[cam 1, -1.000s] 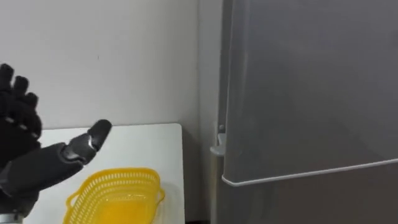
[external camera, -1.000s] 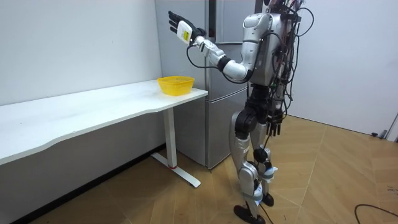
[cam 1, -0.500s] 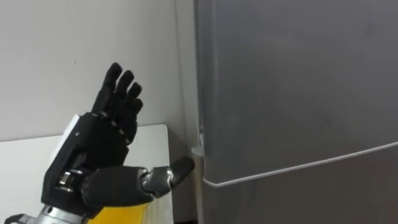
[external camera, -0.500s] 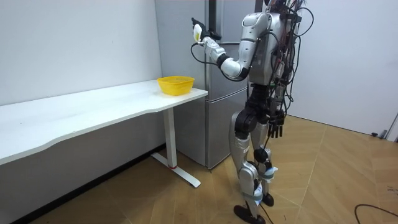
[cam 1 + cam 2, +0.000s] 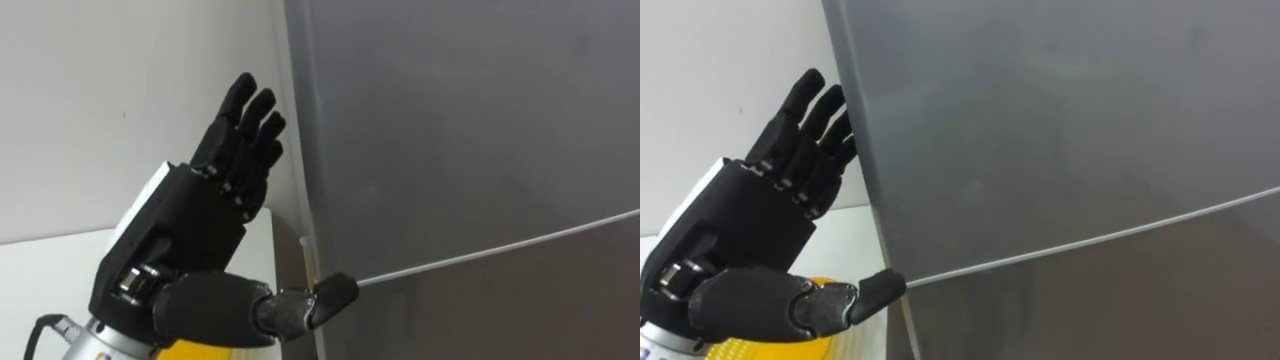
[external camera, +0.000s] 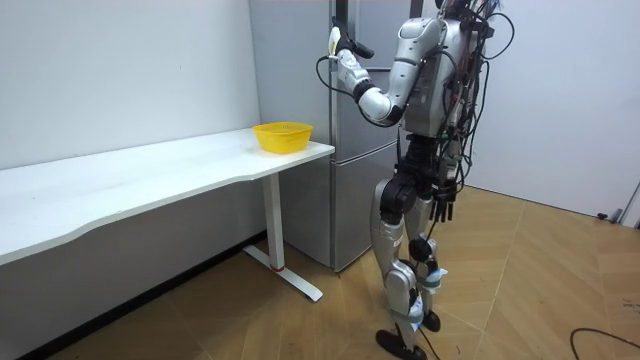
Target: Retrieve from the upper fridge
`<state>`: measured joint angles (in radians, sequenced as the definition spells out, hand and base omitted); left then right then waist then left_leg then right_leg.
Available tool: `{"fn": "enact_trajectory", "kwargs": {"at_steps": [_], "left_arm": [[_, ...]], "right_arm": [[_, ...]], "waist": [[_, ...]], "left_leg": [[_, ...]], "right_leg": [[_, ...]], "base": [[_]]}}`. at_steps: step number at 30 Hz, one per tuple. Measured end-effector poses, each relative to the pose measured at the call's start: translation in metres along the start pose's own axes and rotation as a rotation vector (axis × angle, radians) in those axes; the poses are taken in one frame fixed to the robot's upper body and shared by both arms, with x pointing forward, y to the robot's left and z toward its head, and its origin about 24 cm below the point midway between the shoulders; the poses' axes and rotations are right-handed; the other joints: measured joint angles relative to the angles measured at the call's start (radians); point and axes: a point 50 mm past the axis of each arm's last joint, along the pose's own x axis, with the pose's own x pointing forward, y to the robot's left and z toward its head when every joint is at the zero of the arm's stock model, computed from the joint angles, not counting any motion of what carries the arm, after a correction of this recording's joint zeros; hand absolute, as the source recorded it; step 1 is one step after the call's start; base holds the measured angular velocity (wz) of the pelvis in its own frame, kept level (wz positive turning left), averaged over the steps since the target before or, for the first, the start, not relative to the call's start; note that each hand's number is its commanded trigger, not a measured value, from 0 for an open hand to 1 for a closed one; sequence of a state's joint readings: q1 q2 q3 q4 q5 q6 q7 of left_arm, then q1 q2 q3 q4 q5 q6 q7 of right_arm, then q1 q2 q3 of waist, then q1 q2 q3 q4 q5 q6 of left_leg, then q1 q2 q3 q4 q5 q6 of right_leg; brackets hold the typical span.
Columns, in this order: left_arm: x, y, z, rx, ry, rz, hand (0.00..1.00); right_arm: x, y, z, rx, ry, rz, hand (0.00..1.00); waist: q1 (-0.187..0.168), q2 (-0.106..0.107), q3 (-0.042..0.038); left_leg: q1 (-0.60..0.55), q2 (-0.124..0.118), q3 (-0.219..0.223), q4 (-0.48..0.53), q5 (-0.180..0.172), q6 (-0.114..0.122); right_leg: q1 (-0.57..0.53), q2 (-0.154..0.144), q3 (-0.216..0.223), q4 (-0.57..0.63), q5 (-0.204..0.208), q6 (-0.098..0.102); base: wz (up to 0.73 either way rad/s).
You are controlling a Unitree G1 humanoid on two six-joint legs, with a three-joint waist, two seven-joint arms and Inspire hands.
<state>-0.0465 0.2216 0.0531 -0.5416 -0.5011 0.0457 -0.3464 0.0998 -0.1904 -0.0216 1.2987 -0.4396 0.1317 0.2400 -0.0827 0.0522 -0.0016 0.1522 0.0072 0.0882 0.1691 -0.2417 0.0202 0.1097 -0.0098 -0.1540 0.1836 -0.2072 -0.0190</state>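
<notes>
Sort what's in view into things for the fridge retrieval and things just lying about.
For the job:
upper fridge door, slightly ajar
left hand, open, raised at that door's left edge

Lying about:
yellow basket on the white table
lower fridge door
right hand, hanging at the robot's side

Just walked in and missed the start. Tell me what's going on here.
The robot stands facing the grey fridge, next to a white table with a yellow basket on it. Its left hand is raised with straight fingers at the left edge of the upper door, thumb by the seam below. The door is slightly ajar and nothing is out yet. The right hand hangs at its side.
</notes>
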Motion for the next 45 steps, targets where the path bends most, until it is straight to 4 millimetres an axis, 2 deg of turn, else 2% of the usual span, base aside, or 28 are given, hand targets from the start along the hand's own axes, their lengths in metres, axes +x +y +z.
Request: {"fn": "enact_trajectory", "kwargs": {"at_steps": [8, 18, 19, 20, 21, 22, 26, 27, 28, 32, 36, 37, 45], "left_arm": [[0.001, -0.007, -0.002, -0.032, -0.002, -0.063, 0.0], [0.002, -0.012, -0.003, -0.099, 0.014, -0.152, 0.0], [0.001, -0.012, -0.003, -0.104, 0.017, -0.155, 0.5], [0.001, -0.012, -0.004, -0.104, 0.02, -0.158, 0.8], [0.001, -0.012, -0.004, -0.103, 0.02, -0.159, 0.95], [0.001, -0.011, -0.004, -0.102, 0.022, -0.161, 1.0], [0.001, -0.008, -0.002, -0.09, 0.02, -0.134, 1.0], [0.0, -0.007, -0.002, -0.088, 0.019, -0.13, 0.56], [0.0, -0.006, -0.001, -0.086, 0.018, -0.126, 0.0], [0.001, -0.012, -0.001, -0.104, 0.009, -0.173, 0.0], [0.003, -0.019, -0.002, -0.126, 0.011, -0.211, 0.0], [0.003, -0.021, -0.003, -0.131, 0.016, -0.221, 0.0], [0.004, -0.025, -0.005, -0.148, 0.019, -0.247, 0.0]], "right_arm": [[0.0, -0.001, -0.001, -0.003, 0.011, -0.013, 0.0], [-0.001, -0.006, 0.009, -0.012, -0.009, -0.04, 0.0], [-0.001, -0.006, 0.009, -0.012, -0.01, -0.043, 0.0], [-0.001, -0.006, 0.009, -0.012, -0.01, -0.046, 0.0], [-0.001, -0.006, 0.009, -0.012, -0.01, -0.046, 0.0], [-0.001, -0.006, 0.009, -0.011, -0.009, -0.047, 0.0], [-0.001, -0.006, 0.008, -0.012, -0.007, -0.046, 0.0], [-0.001, -0.006, 0.008, -0.012, -0.008, -0.046, 0.0], [-0.001, -0.006, 0.008, -0.012, -0.009, -0.049, 0.0], [-0.001, -0.008, 0.01, -0.011, -0.015, -0.059, 0.0], [-0.001, -0.009, 0.013, -0.012, -0.023, -0.065, 0.0], [-0.001, -0.009, 0.013, -0.012, -0.023, -0.066, 0.0], [-0.002, -0.01, 0.013, -0.009, -0.031, -0.07, 0.0]], "waist": [[0.005, -0.008, 0.0062], [-0.016, -0.005, 0.0048], [-0.018, -0.004, 0.0048], [-0.018, -0.004, 0.0046], [-0.018, -0.003, 0.0043], [-0.019, -0.004, 0.0047], [-0.017, -0.002, 0.0038], [-0.017, -0.002, 0.0034], [-0.018, -0.002, 0.0035], [-0.017, 0.003, 0.0003], [-0.019, 0.003, 0.0004], [-0.021, 0.009, -0.0034], [-0.021, 0.016, -0.0032]], "left_leg": [[-0.003, 0.0, 0.0, -0.001, 0.0, 0.0], [0.0, 0.001, 0.003, -0.001, 0.0, 0.0], [0.0, 0.001, 0.003, -0.001, 0.0, 0.0], [0.0, 0.001, 0.003, -0.001, 0.0, 0.0], [0.0, 0.0, 0.003, -0.001, 0.0, 0.0], [0.0, 0.0, 0.003, -0.001, 0.0, 0.0], [-0.002, -0.002, 0.004, -0.001, 0.0, 0.0], [-0.002, -0.002, 0.004, 0.0, 0.0, 0.0], [-0.002, -0.002, 0.004, 0.001, 0.0, 0.0], [-0.004, -0.003, 0.004, 0.001, 0.0, 0.0], [-0.002, -0.003, 0.004, 0.001, 0.0, 0.0], [-0.002, -0.003, 0.004, 0.001, 0.0, 0.0], [-0.001, -0.002, 0.015, 0.002, 0.0, 0.0]], "right_leg": [[-0.004, 0.001, 0.004, 0.001, 0.0, 0.0], [0.006, 0.002, 0.008, 0.0, 0.0, 0.0], [0.007, 0.002, 0.007, 0.0, 0.0, 0.0], [0.007, 0.002, 0.007, 0.0, 0.0, 0.0], [0.007, 0.002, 0.007, 0.0, 0.0, 0.0], [0.007, 0.002, 0.007, 0.0, 0.0, 0.0], [0.005, 0.001, 0.007, 0.0, 0.0, 0.0], [0.005, 0.001, 0.007, 0.0, 0.0, 0.0], [0.005, 0.0, 0.007, 0.0, 0.0, 0.0], [0.006, -0.001, 0.004, -0.001, 0.0, 0.001], [0.007, -0.001, 0.004, -0.001, 0.0, 0.001], [0.008, -0.001, 0.004, -0.001, 0.0, 0.001], [0.006, 0.001, 0.008, -0.001, -0.001, 0.001]], "base": [[-0.01], [0.0], [0.0], [0.0], [0.0], [0.0], [0.0], [0.0], [0.0], [0.0], [0.0], [0.0], [-0.01]]}}
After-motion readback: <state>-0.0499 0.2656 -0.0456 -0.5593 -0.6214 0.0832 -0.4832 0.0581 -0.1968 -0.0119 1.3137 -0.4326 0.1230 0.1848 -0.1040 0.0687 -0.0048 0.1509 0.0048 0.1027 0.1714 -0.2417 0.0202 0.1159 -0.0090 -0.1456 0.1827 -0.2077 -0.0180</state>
